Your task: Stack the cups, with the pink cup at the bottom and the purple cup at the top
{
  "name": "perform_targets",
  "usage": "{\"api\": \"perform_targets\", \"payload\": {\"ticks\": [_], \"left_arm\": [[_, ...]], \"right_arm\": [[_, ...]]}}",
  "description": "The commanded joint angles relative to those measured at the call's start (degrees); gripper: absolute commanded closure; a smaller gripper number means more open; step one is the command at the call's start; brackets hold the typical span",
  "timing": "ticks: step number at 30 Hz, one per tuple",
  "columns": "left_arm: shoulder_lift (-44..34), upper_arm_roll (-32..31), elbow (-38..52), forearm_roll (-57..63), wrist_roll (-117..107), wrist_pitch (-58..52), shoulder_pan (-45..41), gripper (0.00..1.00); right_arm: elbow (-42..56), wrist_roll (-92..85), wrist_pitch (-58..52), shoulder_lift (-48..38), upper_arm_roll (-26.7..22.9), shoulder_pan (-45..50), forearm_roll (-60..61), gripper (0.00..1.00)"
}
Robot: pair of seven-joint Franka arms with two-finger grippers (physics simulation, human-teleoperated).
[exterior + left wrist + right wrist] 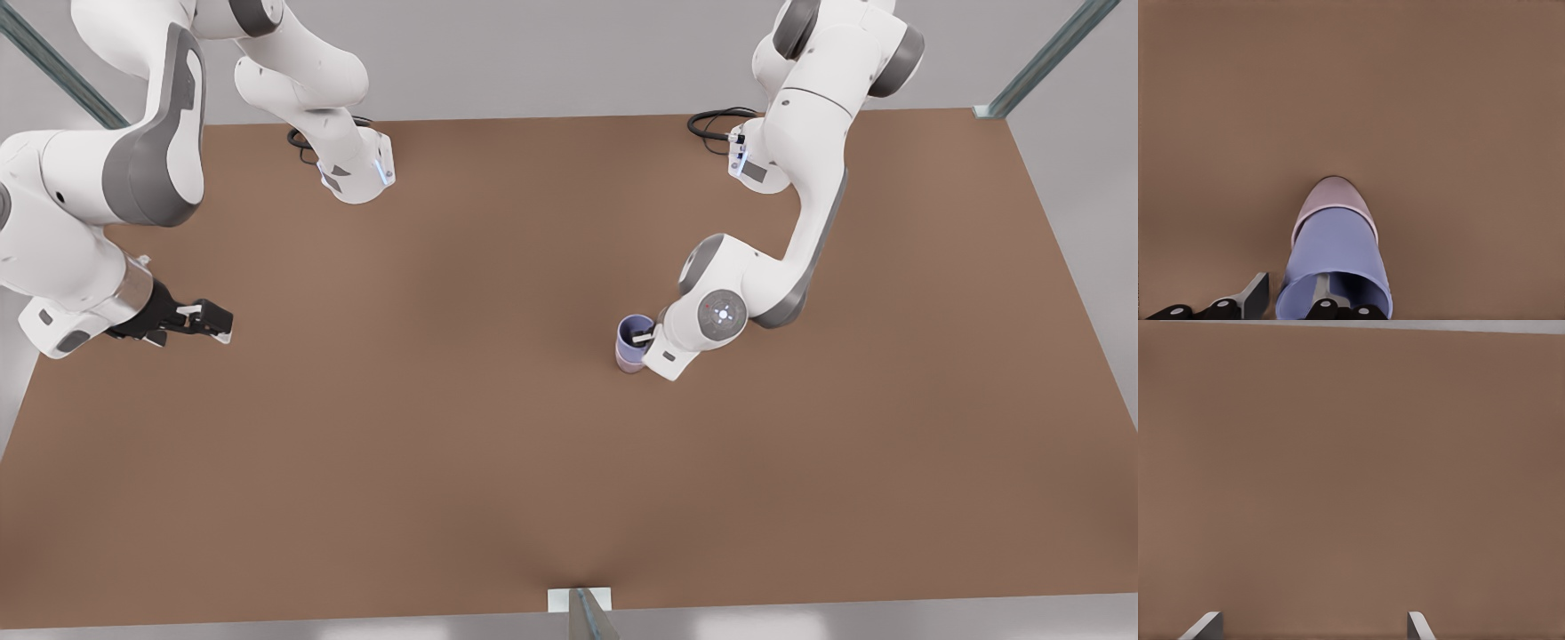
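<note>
The left tool [1295,300] has its fingers straddling the rim of the purple cup, which hides much of the pink cup [1335,195] beneath; the right tool [1313,628] waits spread.

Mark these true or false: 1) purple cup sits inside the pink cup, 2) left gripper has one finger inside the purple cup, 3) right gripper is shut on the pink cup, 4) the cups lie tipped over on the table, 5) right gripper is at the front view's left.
1) True: the purple cup is nested in the pink cup.
2) True: the left gripper straddles the purple cup's wall, one finger inside, one outside.
3) False: the right gripper is open over the bare table, holding nothing.
4) False: the stack stands upright.
5) True: it waits there, apart from the cups.
</note>
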Motion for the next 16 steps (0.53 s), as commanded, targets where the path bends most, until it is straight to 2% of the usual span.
{"api": "perform_targets", "payload": {"ticks": [1,4,6,8,9,10,11,13,16], "left_arm": [[-0.3,0.0,0.2,3.4,0.1,-0.1,0.0,0.0],[-1.3,1.7,4.5,3.5,2.6,-6.1,0.1,0.0],[-1.9,8.0,8.9,3.5,12.7,-12.5,0.1,0.0],[-4.4,18.1,11.5,3.7,27.9,-17.9,0.2,0.0],[-6.8,18.9,11.3,7.5,29.7,-18.5,0.7,0.0],[-9.3,14.5,11.3,9.4,30.8,-20.9,6.2,0.0],[-13.0,5.4,11.2,15.2,30.4,-21.5,14.0,0.0],[-16.1,0.3,10.8,20.0,30.1,-22.6,17.6,0.0],[-17.4,0.1,10.6,19.6,29.8,-22.6,17.8,0.0]], "right_arm": [[0.0,-0.1,0.0,0.0,0.0,0.0,0.0,0.0],[0.0,0.0,0.0,0.0,0.0,0.0,0.0,0.0],[0.0,0.0,0.0,0.0,0.0,0.0,0.0,0.0],[0.0,-0.1,0.0,0.6,0.0,0.0,-0.7,0.0],[-0.1,-0.1,0.0,0.6,0.0,0.0,-0.6,0.0],[0.0,0.0,0.0,0.6,0.0,-0.1,-0.1,0.0],[0.6,0.3,0.0,0.6,-0.1,-0.4,-0.1,0.0],[0.8,0.4,0.0,0.6,-0.1,-0.9,-0.1,0.0],[1.0,0.4,0.0,0.6,-0.1,-1.0,-0.1,0.0]]}}
